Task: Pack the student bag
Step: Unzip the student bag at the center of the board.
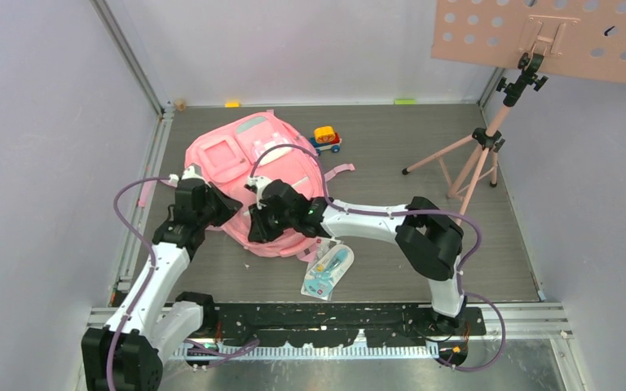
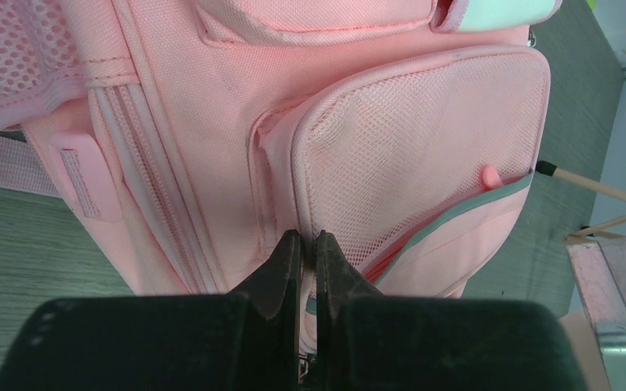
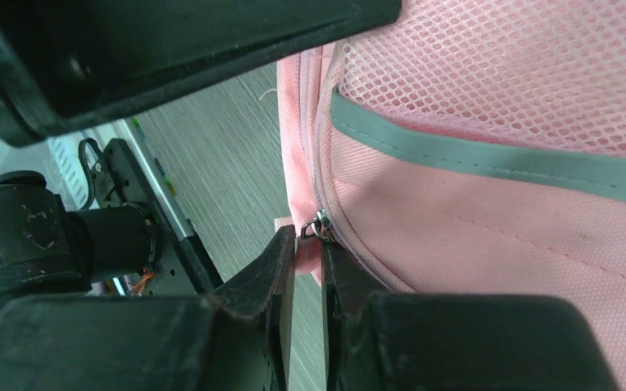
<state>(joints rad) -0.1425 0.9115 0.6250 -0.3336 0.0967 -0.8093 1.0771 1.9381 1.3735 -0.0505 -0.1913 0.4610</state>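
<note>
Soft pink fabric student bag (image 1: 236, 155). Left gripper (image 2: 310, 238): jaws together against mesh pocket (image 2: 412, 155), likely steadying. Right gripper (image 3: 308, 254): clamped on pink-tabbed zipper pull (image 3: 318, 227), probably for unzipping.

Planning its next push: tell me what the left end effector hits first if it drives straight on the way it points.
The backpack. The left end effector, closed, points at the near edge of its mesh pocket and seems to touch it, so it would press straight into that fabric.

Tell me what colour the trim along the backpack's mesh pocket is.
Grey-green trim on the pink student bag, clearest in the right wrist view.
</note>
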